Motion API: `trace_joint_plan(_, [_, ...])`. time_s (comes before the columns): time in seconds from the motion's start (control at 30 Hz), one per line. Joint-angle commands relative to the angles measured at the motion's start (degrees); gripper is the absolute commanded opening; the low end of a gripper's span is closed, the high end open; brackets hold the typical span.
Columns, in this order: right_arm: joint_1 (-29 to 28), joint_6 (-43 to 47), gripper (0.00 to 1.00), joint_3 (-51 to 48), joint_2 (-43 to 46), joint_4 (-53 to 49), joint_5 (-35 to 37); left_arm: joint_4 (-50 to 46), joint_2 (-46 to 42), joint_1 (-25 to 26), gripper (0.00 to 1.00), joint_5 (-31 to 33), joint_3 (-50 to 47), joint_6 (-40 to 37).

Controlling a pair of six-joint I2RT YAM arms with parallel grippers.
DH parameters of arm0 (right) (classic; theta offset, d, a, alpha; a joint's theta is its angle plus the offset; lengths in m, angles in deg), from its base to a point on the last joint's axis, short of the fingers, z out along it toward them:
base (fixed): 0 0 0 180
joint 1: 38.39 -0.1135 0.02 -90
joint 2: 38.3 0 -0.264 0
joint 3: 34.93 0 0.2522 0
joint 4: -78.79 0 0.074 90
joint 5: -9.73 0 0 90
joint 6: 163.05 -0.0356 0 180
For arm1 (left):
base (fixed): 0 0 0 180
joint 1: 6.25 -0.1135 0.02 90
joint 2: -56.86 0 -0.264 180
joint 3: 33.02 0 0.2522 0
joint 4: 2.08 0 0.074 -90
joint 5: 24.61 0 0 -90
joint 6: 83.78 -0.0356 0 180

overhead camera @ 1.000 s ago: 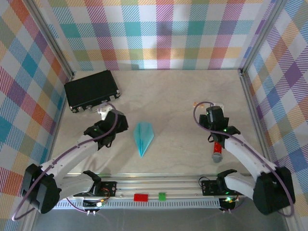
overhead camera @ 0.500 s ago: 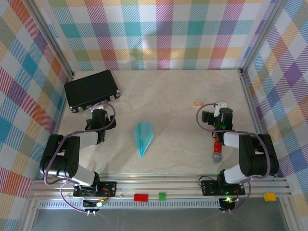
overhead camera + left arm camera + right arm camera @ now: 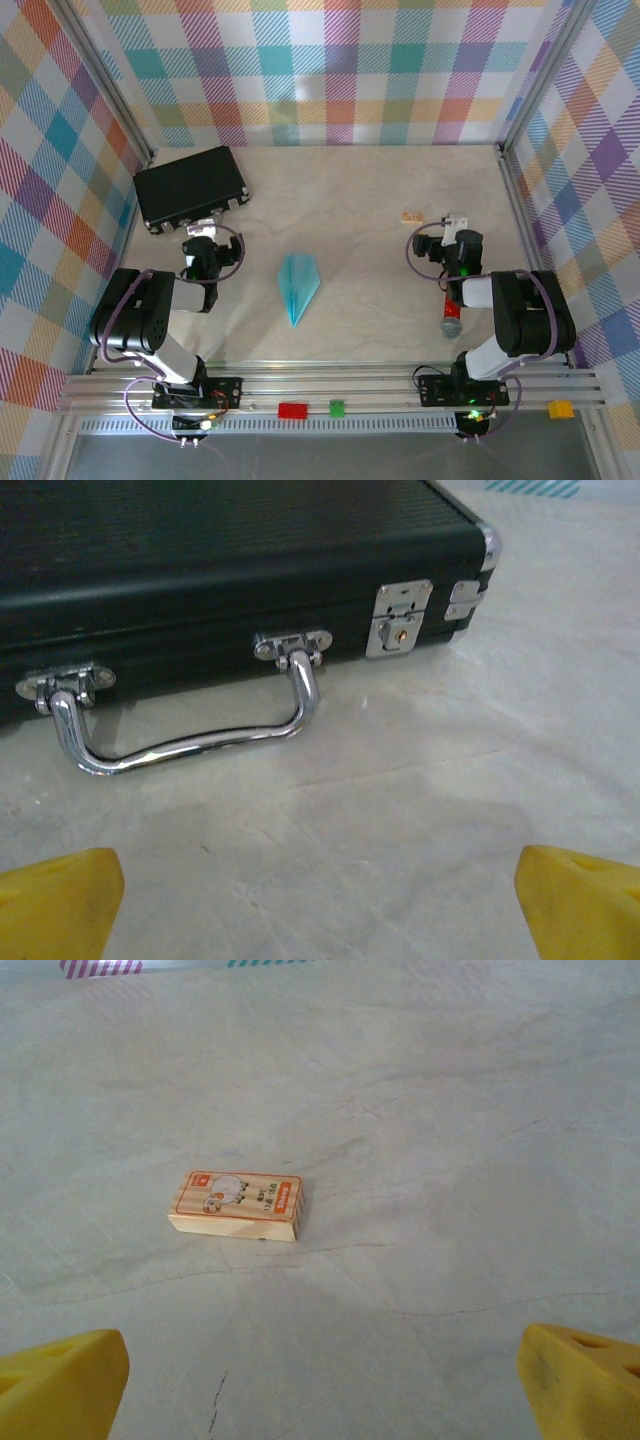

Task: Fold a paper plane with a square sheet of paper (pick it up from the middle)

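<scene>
Flat on the desk (image 3: 350,200), between left gripper (image 3: 203,230) and right gripper (image 3: 455,222), well apart from both: the paper plane (image 3: 298,285), nose toward the near edge. On a small wooden block (image 3: 237,1205) before the right gripper, an orange-framed label, print too small to read. Both arms folded low; both grippers spread wide, empty, left one facing a black case (image 3: 200,560).

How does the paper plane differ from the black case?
The paper plane is light turquoise; the black case is dark, with a chrome handle. The plane is a slim pointed dart, the case a rectangle. The plane lies in the middle, the case at the far left. Both rest on the table.
</scene>
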Motion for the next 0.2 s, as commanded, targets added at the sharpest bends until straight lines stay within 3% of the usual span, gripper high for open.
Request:
trace_joint_plan(0.0, [0.1, -0.2, 0.99, 1.1, 0.1, 1.9, -0.3, 2.1, -0.2, -0.5, 1.0, 0.0, 0.2, -0.6])
trace_joint_plan(0.17, [0.3, -0.2, 0.99, 1.0, 0.1, 1.9, -0.3, 1.2, -0.1, -0.6, 1.0, -1.6, 0.8, -1.1])
